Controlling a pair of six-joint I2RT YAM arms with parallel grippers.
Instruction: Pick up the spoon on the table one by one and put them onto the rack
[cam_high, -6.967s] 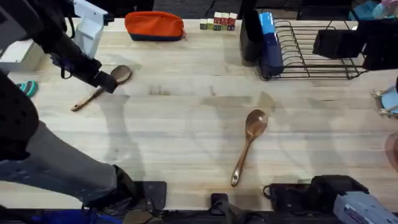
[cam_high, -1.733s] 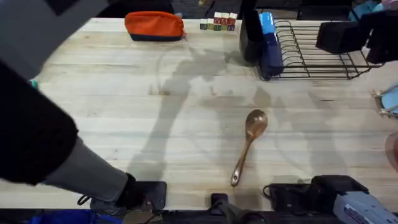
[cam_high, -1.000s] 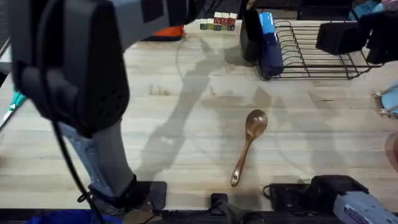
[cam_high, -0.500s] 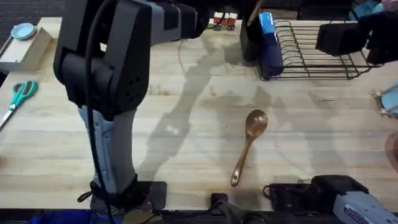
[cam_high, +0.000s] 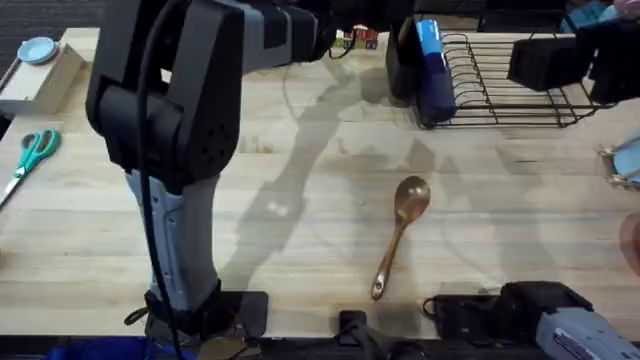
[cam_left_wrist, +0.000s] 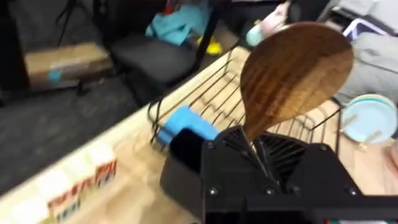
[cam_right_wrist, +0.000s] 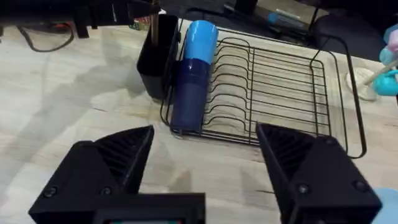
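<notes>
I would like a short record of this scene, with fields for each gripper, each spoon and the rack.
left gripper: shut on the handle of a brown wooden spoon, held over the holder at the left end of the black wire dish rack, handle down into it
right gripper: open, empty, facing the rack
second brown wooden spoon: lying flat on the light wood table, untouched
rack holder: black-and-blue holder at one end

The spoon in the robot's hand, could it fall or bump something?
Maybe. The left hand pinches the spoon only by its thin stem, bowl up, so it could tip or slip out. It is close over the holder, so it might knock it.
</notes>
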